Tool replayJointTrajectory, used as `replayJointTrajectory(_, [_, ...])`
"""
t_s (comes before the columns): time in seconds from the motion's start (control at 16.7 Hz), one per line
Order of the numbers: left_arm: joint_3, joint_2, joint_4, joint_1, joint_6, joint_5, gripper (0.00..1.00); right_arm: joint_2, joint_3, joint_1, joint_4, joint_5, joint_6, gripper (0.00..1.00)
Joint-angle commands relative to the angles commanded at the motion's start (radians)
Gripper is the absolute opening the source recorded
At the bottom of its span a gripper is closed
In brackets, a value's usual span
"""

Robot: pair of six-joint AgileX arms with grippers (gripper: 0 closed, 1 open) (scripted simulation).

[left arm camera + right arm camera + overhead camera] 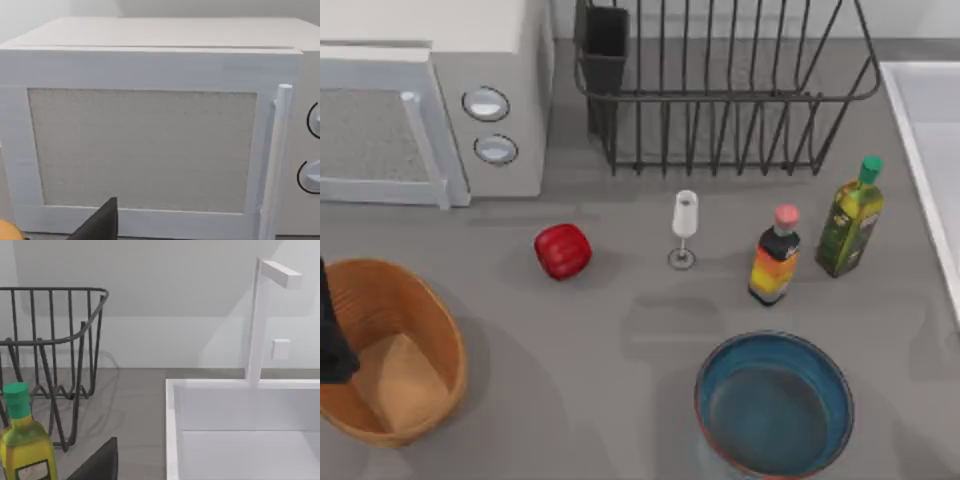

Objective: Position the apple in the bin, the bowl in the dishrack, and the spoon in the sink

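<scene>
Apple on tabletop, between bin and thin glass. Left claw by bin, right claw near sink; wide or narrow, cannot tell. Might roll if nudged. Might tip glass.

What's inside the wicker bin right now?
The bin shows only its bare wooden floor; the apple sits outside on the table. The left arm's dark part covers the bin's left edge.

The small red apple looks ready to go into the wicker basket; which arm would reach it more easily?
Probably the left. Its gripper hangs over the orange-tan woven wicker basket at the table's left, and the small glossy red apple lies nearby.
</scene>
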Motion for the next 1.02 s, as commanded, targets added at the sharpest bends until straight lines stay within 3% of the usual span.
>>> replayJointTrajectory(0.42, [0.127,0.147,-0.077,-0.034,0.033,-0.005,1.00,0.000,0.000,0.000,0.000,0.000,0.000,1.00])
replayJointTrajectory(1.02, [0.787,0.985,-0.506,-0.240,0.211,-0.022,1.00,0.000,0.000,0.000,0.000,0.000,0.000,1.00])
